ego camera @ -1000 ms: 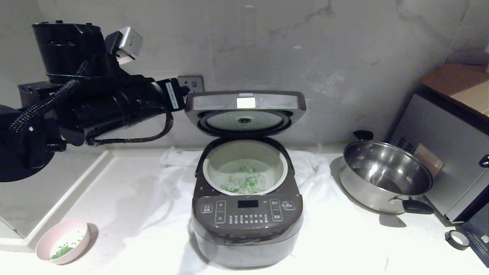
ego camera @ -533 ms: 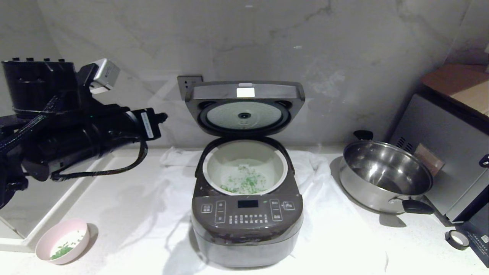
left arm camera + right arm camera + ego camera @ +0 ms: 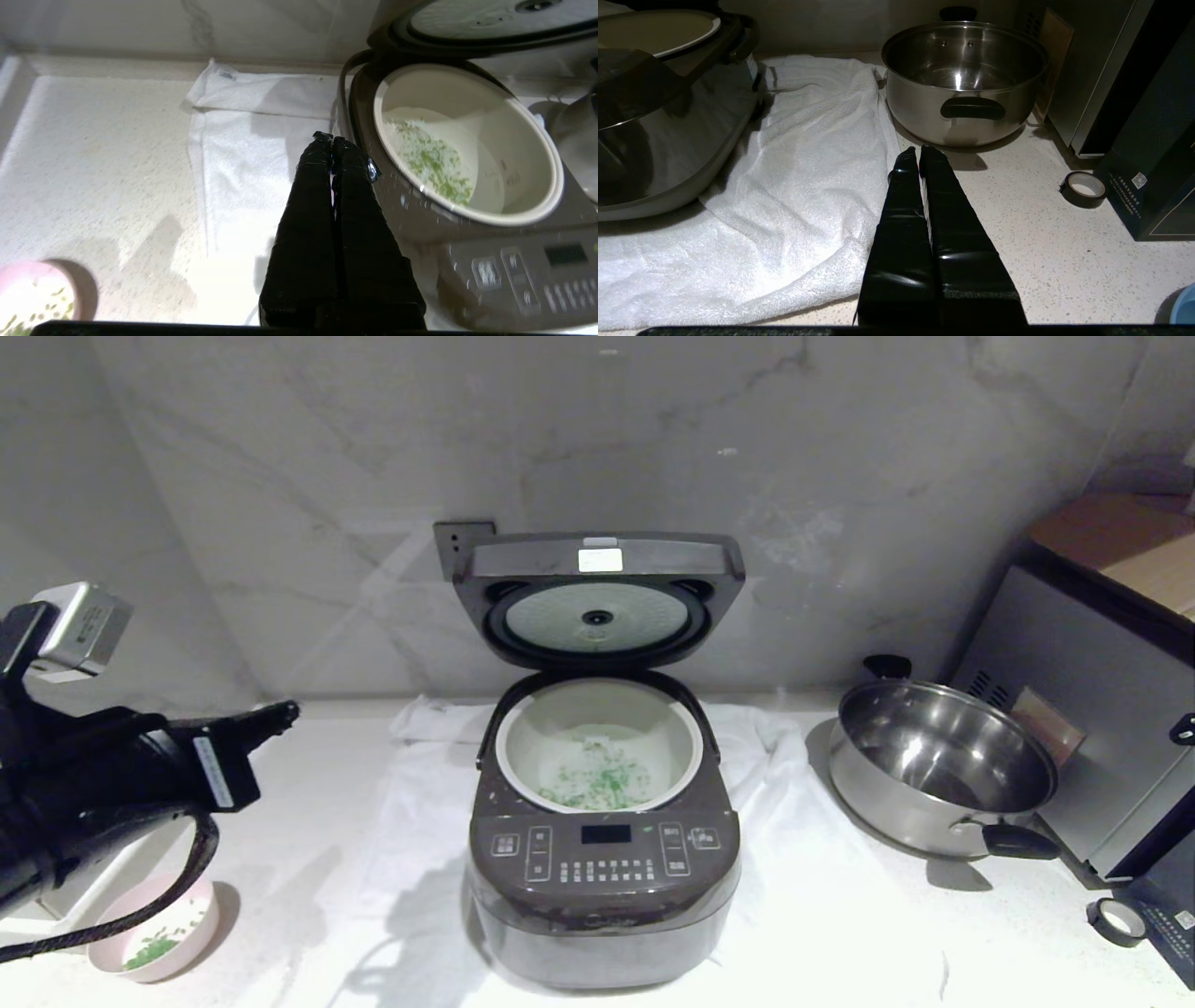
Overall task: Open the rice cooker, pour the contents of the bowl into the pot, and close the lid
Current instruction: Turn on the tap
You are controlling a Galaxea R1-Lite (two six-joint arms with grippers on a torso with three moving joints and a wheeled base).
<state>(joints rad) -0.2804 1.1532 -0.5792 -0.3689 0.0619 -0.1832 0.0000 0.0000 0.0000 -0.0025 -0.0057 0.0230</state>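
Since a second ago my left arm has dropped from beside the raised lid point(image 3: 597, 602) and drawn back to the left edge of the head view, and the lid, which then leaned forward, now stands fully up again. My left gripper point(image 3: 280, 714) hangs high over the counter point(image 3: 317, 775) with its fingers pressed together, holding nothing, pointing toward the rice cooker point(image 3: 605, 859), well short of it in the head view. Its tips show just beside the cooker's side over the white towel point(image 3: 233, 154) in the left wrist view. Below the arm, near the front left corner, sits the bowl point(image 3: 154, 929) with a few green bits point(image 3: 149, 950) left inside. Inside the open cooker, the pot point(image 3: 598, 745) holds white rice scattered with green bits point(image 3: 602, 782). My right gripper point(image 3: 920, 154) rests over the counter at the towel's edge, fingers together and empty, pointing at the steel pan point(image 3: 964, 79), which holds nothing I can see. A roll of tape point(image 3: 1083, 189) lies to its right.
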